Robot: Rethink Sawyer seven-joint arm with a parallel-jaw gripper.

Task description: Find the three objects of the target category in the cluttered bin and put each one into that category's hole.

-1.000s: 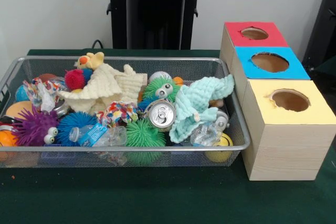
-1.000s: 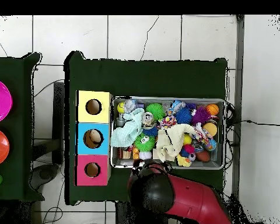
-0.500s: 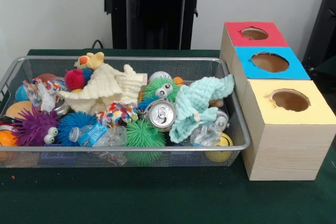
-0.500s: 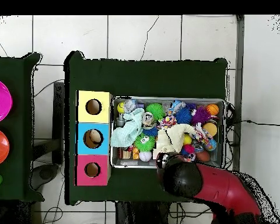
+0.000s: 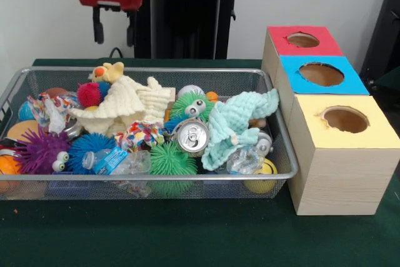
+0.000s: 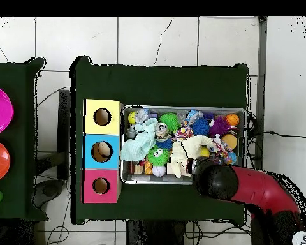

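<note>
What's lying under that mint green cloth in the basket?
The green cloth drapes over a clear plastic bottle, whose end pokes out below it, next to a silver can. Anything deeper beneath is covered.

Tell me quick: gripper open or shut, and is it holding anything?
Gripper: open and empty, its two fingers apart, hanging above the far end of the wire bin.

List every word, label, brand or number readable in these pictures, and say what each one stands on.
No text can be read in either view.
The blue label on the plastic bottle at the near side of the wire bin: too blurred to read.
The top of the silver can: no legible marking.
The red, blue and yellow boxes: plain coloured tops, no writing.
</note>
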